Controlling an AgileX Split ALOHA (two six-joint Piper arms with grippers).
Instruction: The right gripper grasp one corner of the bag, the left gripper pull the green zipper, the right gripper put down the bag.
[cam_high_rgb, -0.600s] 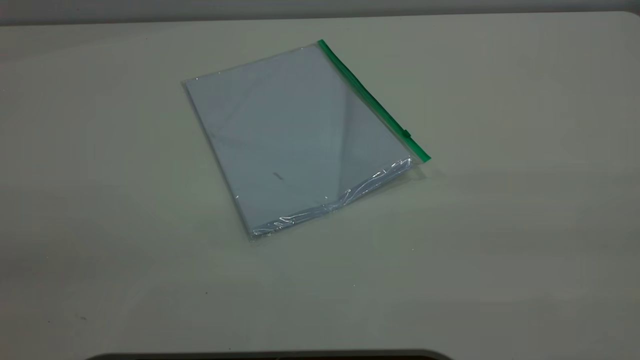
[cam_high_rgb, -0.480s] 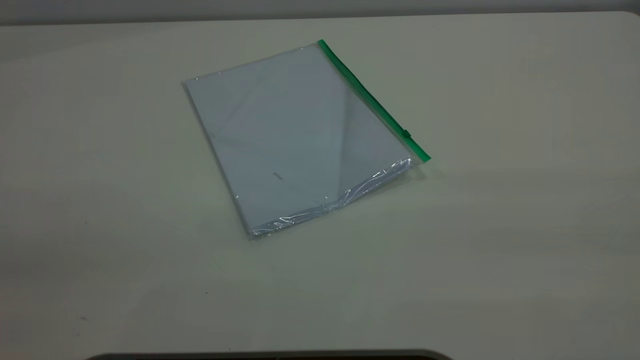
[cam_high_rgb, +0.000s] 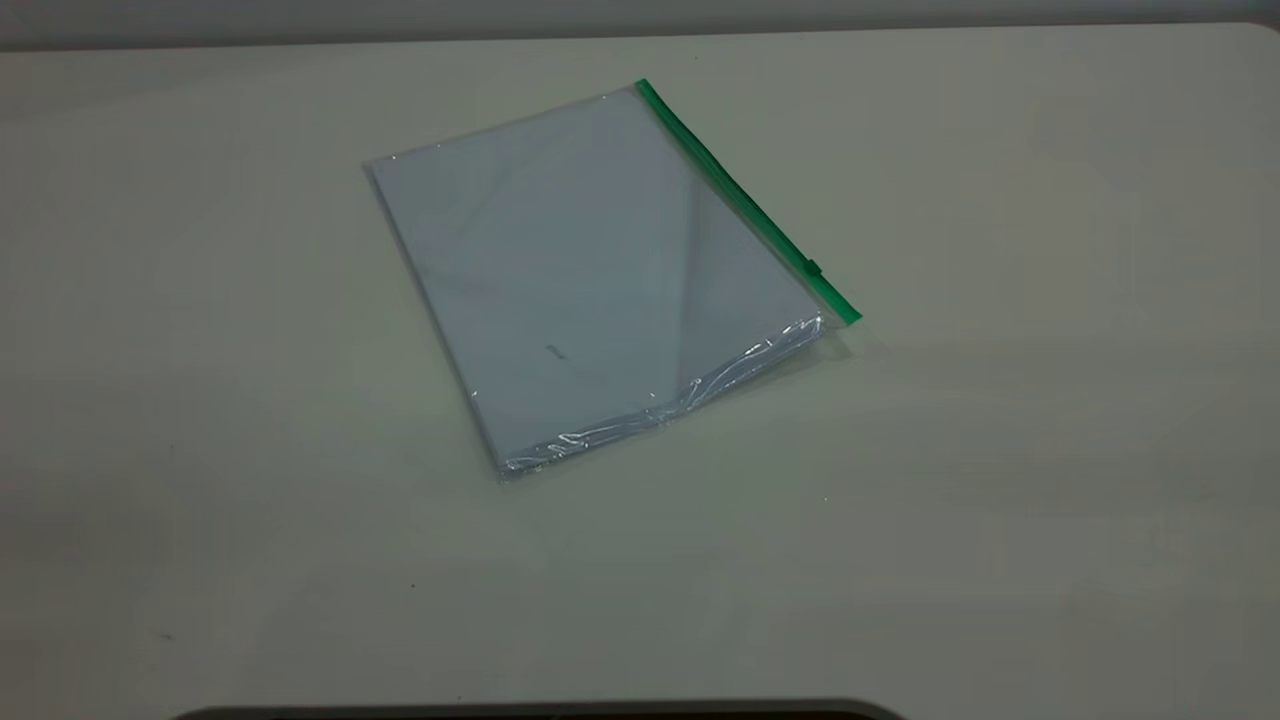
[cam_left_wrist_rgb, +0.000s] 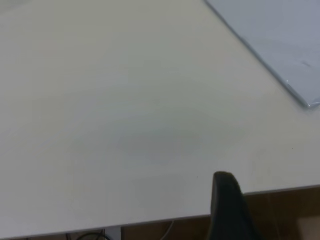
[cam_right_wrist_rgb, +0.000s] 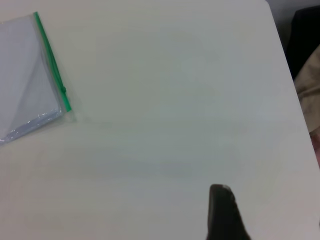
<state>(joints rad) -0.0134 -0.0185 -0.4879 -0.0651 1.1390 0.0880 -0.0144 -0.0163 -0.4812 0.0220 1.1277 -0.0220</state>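
Observation:
The bag (cam_high_rgb: 600, 280) lies flat on the pale table (cam_high_rgb: 1000, 450), with blue-grey sheets inside. The green zipper (cam_high_rgb: 745, 200) runs along its right edge, and the small slider tab (cam_high_rgb: 814, 267) sits near the front end. The corner of the bag (cam_high_rgb: 845, 315) is where the green strip meets the crinkled shiny edge. Neither gripper shows in the exterior view. In the left wrist view the left gripper (cam_left_wrist_rgb: 225, 181) shows as a black tip over the table's edge, far from the bag (cam_left_wrist_rgb: 280, 40). In the right wrist view the right gripper (cam_right_wrist_rgb: 220, 192) hangs over bare table, far from the bag (cam_right_wrist_rgb: 25, 80), the zipper (cam_right_wrist_rgb: 52, 65) and that corner (cam_right_wrist_rgb: 67, 107).
The table's edge (cam_left_wrist_rgb: 150, 220) runs close by the left gripper, with brown floor below. In the right wrist view the table's rounded edge (cam_right_wrist_rgb: 292, 85) shows, with dark and tan things (cam_right_wrist_rgb: 306, 45) beyond it. A dark curved rim (cam_high_rgb: 540, 712) lies at the table's front.

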